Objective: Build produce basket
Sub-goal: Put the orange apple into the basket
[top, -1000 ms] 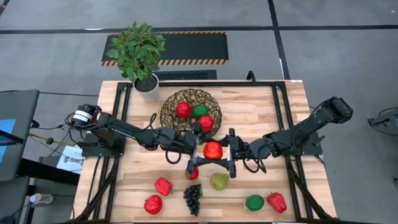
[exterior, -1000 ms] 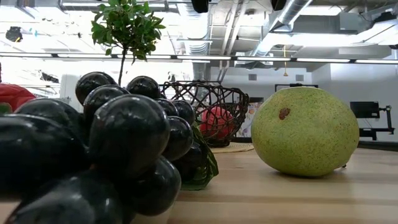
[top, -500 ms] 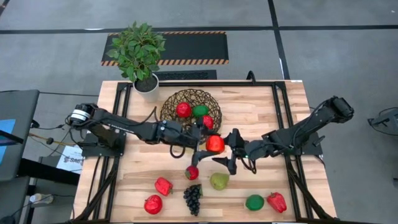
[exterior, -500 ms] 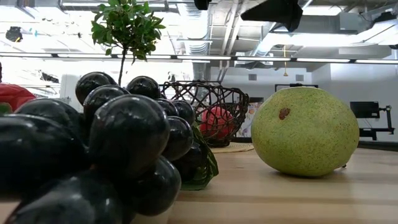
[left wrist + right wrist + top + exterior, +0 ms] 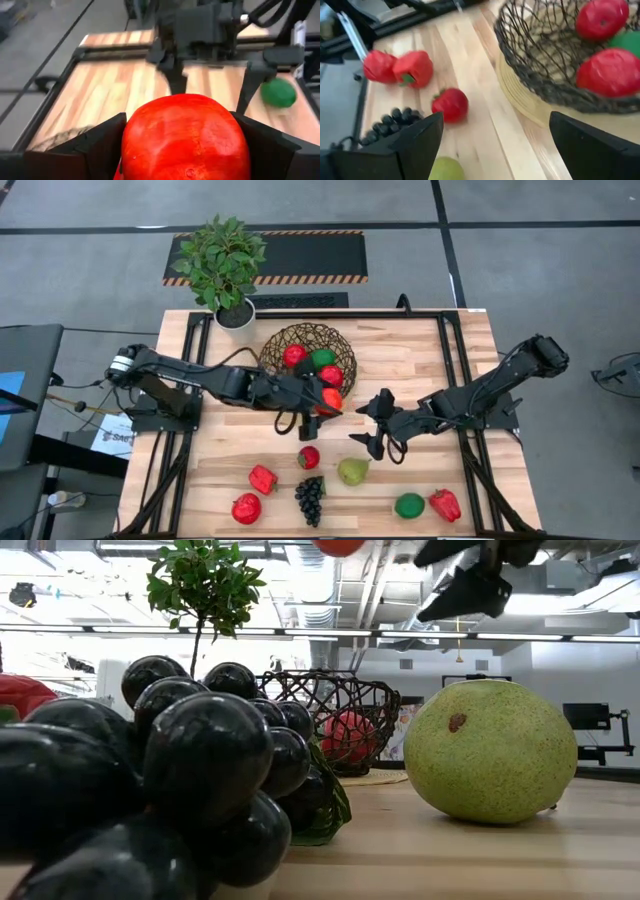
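Note:
The basket (image 5: 300,358), dark woven wire on a tan base, holds two red pieces and a green one. My left gripper (image 5: 328,400) is shut on a red fruit (image 5: 330,396) just off the basket's near-right rim. My right gripper (image 5: 358,423) hangs open and empty to the right of that fruit; its wrist view looks past the open fingers (image 5: 492,150) at the basket (image 5: 545,75). A strawberry (image 5: 309,457), pear (image 5: 351,471), grape bunch (image 5: 310,498), red pieces and a green one lie on the table's near part. My left gripper pinches the red fruit (image 5: 185,135) between its two fingers, one on each side of its round body. The fingers reach in roughly level from the table's left. The fruit is lifted clear of the table, beside the basket's rim.
A white pot with a leafy plant (image 5: 234,315) stands at the far-left corner. A red pepper (image 5: 262,478), another red piece (image 5: 246,508), a green piece (image 5: 409,505) and a red pepper (image 5: 445,504) line the near edge. Bare wood lies right of the basket.
The red fruit, first level with both grippers at mid-table, has gone with my left gripper toward the far edge and left, up to the basket's rim. My right gripper has drawn back a little toward the table's right and stands apart from the fruit.

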You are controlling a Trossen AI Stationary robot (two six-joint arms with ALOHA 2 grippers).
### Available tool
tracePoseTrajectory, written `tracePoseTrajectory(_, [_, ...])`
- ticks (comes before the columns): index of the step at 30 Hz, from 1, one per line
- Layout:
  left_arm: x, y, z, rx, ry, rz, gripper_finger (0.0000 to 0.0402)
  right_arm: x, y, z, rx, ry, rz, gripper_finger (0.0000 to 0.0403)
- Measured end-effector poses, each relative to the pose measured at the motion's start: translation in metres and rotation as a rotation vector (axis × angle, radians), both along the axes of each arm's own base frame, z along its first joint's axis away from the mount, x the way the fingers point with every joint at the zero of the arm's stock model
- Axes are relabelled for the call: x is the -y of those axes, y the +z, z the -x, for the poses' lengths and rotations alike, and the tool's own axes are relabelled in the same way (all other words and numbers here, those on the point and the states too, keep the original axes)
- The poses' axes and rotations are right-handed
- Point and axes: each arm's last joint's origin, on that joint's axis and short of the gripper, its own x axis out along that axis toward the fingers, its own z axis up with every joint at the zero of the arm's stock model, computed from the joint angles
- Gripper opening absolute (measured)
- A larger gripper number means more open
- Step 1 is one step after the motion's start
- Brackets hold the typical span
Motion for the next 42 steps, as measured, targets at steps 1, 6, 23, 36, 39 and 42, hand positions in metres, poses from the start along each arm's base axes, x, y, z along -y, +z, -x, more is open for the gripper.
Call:
tracePoseTrajectory(1, [0.001, 0.002, 0.002, -0.011, 0.022, 0.005, 0.0317, 0.000, -0.002, 0.001, -0.019, -0.003, 0.002, 0.0380])
tracePoseTrajectory(6, [0.001, 0.005, 0.023, -0.163, 0.155, 0.011, 0.0318, 0.004, -0.009, 0.006, -0.110, -0.007, 0.015, 0.0380])
tracePoseTrajectory(23, [-0.017, -0.025, 0.105, -0.146, 0.399, 0.164, 0.0318, 0.025, -0.013, 0.000, -0.147, -0.089, -0.012, 0.0379])
tracePoseTrajectory(36, [-0.051, -0.055, 0.072, -0.106, 0.395, 0.182, 0.0318, 0.028, -0.012, -0.001, -0.147, -0.100, -0.014, 0.0379])
tracePoseTrajectory(39, [-0.061, -0.060, 0.066, -0.141, 0.375, 0.225, 0.0318, 0.028, -0.013, -0.001, -0.149, -0.102, -0.016, 0.0379])
tracePoseTrajectory(42, [-0.072, -0.059, 0.066, -0.137, 0.399, 0.230, 0.0318, 0.028, -0.013, 0.000, -0.154, -0.102, -0.014, 0.0379])
